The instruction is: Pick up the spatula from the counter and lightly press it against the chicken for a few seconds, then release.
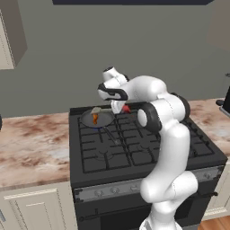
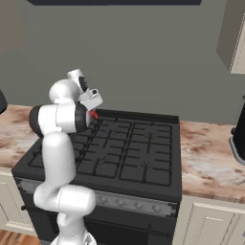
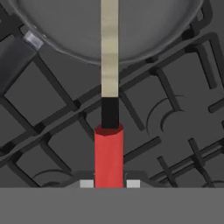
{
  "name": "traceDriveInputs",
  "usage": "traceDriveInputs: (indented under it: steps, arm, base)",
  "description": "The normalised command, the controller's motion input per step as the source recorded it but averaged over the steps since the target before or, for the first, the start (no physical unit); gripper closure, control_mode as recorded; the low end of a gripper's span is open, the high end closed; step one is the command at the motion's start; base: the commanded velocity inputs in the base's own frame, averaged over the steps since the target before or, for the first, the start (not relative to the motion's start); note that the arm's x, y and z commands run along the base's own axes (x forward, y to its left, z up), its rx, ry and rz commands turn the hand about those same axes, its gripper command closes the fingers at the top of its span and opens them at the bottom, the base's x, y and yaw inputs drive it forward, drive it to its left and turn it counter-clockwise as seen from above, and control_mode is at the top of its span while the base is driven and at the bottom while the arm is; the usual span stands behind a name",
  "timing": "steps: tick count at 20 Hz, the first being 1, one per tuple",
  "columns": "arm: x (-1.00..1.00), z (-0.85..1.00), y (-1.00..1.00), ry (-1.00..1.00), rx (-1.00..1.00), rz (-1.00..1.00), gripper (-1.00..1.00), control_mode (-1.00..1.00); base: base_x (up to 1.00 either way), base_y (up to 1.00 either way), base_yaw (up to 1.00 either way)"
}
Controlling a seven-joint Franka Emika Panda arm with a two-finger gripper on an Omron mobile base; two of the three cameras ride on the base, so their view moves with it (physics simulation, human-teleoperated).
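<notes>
A grey pan (image 1: 101, 120) sits on the back left burner of the black stove, holding an orange piece of chicken (image 1: 95, 118). My gripper (image 1: 121, 108) hovers just right of the pan, shut on the red handle of the spatula (image 1: 126, 108). The spatula's beige blade (image 1: 95, 110) reaches over the pan and ends at the far side of the chicken; contact cannot be made out. In the hand view the gripper (image 3: 109, 183) clamps the spatula's red handle (image 3: 108, 155), and its beige shaft runs up across the pan's rim (image 3: 144, 57). The red handle (image 2: 94, 115) peeks out beside my hand.
The stove's grates (image 1: 134, 143) spread in front of and to the right of the pan. The pan's dark handle (image 3: 13, 61) points toward the front. Marbled counters (image 1: 31, 143) flank the stove, with a black appliance (image 2: 238, 139) on the right one.
</notes>
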Motion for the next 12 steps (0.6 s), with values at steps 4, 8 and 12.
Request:
traceDriveInputs:
  steps: [4,8,12]
  arm:
    - [0.17,-0.17,0.0,0.07,0.0,0.0,1.0,-1.0]
    - [0.14,-0.13,0.05,0.03,-0.01,0.0,1.0,-1.0]
    - [0.05,-0.09,0.03,0.02,-0.01,0.0,1.0,-1.0]
  base:
    - [0.0,0.0,0.0]
    - [0.0,0.0,0.0]
    - [0.0,0.0,0.0]
